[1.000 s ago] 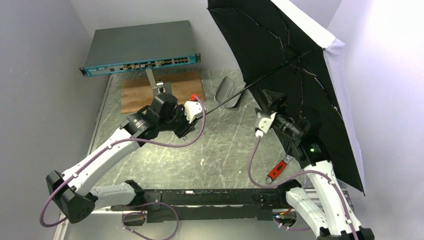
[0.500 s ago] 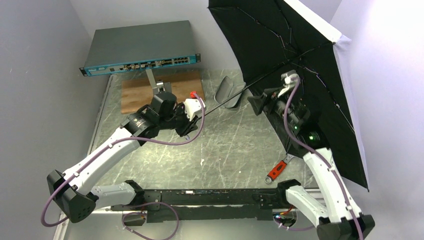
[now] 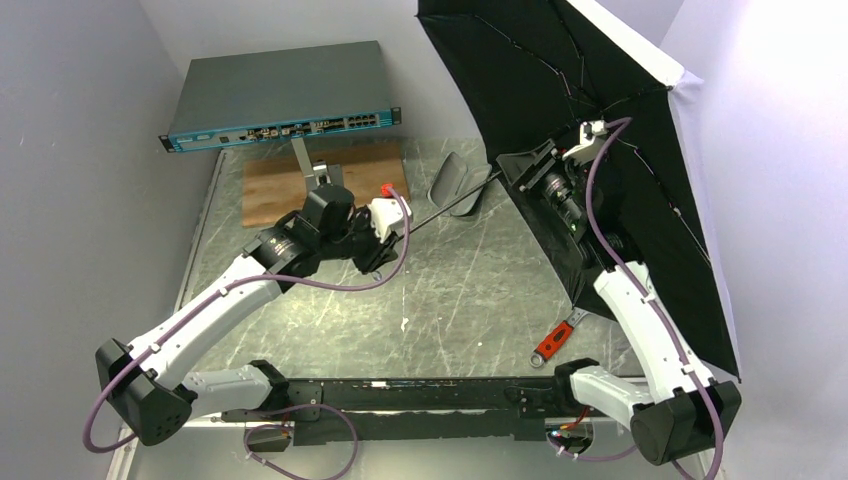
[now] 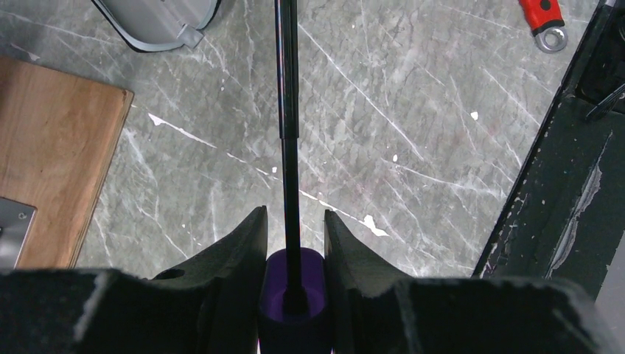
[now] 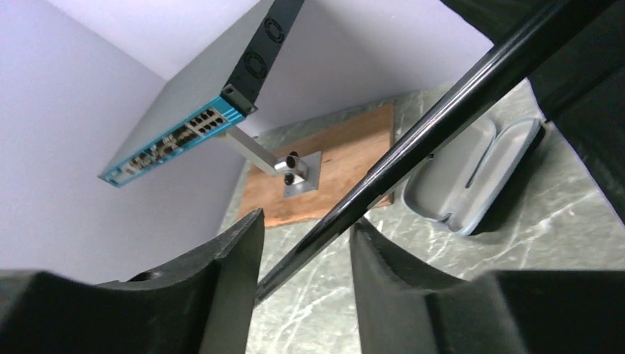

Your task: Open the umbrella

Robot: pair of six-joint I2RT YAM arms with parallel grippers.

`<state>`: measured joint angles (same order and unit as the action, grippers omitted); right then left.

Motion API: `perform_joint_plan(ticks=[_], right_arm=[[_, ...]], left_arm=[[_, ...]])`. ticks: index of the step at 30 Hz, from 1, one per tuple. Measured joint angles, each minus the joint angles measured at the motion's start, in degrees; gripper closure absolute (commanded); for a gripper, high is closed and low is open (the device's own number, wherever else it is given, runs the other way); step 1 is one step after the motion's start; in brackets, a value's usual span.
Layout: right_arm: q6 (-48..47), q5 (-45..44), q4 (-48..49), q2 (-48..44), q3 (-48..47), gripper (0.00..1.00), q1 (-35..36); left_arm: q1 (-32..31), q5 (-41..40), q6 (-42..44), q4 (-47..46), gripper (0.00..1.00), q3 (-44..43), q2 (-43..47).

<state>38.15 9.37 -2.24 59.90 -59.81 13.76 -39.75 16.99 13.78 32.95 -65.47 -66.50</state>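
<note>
Umbrella [image 3: 540, 70], far right of tabletop [image 3: 450, 300]: canopy spread wide, black inside turned toward the near left, pale outside showing along the right edge, ribs stretched. Thin black shaft [image 4: 287, 110] drawn out long, slanting from the lavender handle [image 4: 292, 302] at mid-tabletop up to the canopy.

Left end effector [image 4: 295, 217]: partly closed, clamped on the handle from both sides. Right end effector [image 5: 306, 221]: fingers apart around the shaft just under the canopy, gaps visible, nothing gripped as far as seen.

Progress, by judgement: opening as good as done. Left over, probably: making sure of the catch, then letting go.

Hidden or unclear:
- Sliding collar and catch, lost behind the right arm in the overhead view.
- Top of the canopy, cut off by the frame.
- Handle strap, not visible.
- Light contact between right fingers and shaft, hard to rule out.

Also present: grey case [image 3: 455, 185] beneath the shaft; wooden board [image 3: 270, 195] and network switch [image 3: 280, 95], far left; red-handled tool [image 3: 553, 343], near right.
</note>
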Motion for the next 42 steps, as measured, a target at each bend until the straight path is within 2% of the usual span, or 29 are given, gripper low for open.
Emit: perform_joint_plan(ticks=[3,4,5,8,12,13,16,21,29,30,31,32,34,36,42], right_arm=[[2.47,-1.31,1.33,0.76,0.2,0.81,0.11],[3.5,-1.84,1.49,0.92,0.31,0.96,0.11],[4.13,-2.05,1.53,1.03,0.33,1.0,0.11],[8.5,-2.78,2.67,1.27,0.31,1.0,0.13],[8.04,-3.39,4.55,1.25,0.28,1.0,0.57],[6.78,-4.15,4.46,1.25,0.24,1.0,0.59],[1.14,-5.49,4.44,1.29,0.24,1.0,0.42],[-11.02,-6.95,5.42,1.14,0.98,1.0,0.31],[-15.26,-10.6,5.68,0.98,5.68,1.0,-0.02],[-15.21,-10.75,5.31,0.98,6.4,0.89,-0.24],[-15.17,-10.8,4.94,1.01,6.78,0.72,-0.39],[-15.04,-10.8,4.46,1.01,7.08,0.6,-0.66],[-14.62,-10.73,3.76,1.01,7.26,0.41,-1.07],[-14.97,-10.05,3.93,0.7,7.82,0.3,-1.46],[-16.26,-6.27,3.96,-3.65,16.22,0.11,-1.66]], left_arm=[[0.0,0.2,0.0,-0.52,1.0,0.0,-0.22],[0.02,0.22,0.0,-0.7,0.97,0.0,-0.39],[0.04,0.24,0.0,-0.92,0.9,0.0,-0.57],[0.02,0.7,-0.07,-0.96,0.79,0.0,-1.79],[-0.09,1.46,-0.33,-1.6,0.28,0.02,-3.32],[-0.09,1.42,-0.09,-1.66,0.18,0.02,-3.32],[0.31,1.2,0.17,-1.27,0.03,-0.2,-3.19],[5.07,3.21,0.9,0.72,0.0,-0.76,-1.01],[15.3,3.23,3.82,5.6,0.0,-0.2,8.76],[16.61,3.06,4.37,6.14,0.0,0.17,9.88],[17.7,2.75,4.63,6.67,0.0,0.46,10.67],[18.62,2.54,4.85,7.21,0.0,0.55,11.15],[20.72,1.99,4.98,8.11,0.0,0.55,11.58],[22.82,1.38,4.81,8.76,0.0,0.55,11.63],[28.26,1.11,2.75,9.53,0.0,0.55,11.93]])
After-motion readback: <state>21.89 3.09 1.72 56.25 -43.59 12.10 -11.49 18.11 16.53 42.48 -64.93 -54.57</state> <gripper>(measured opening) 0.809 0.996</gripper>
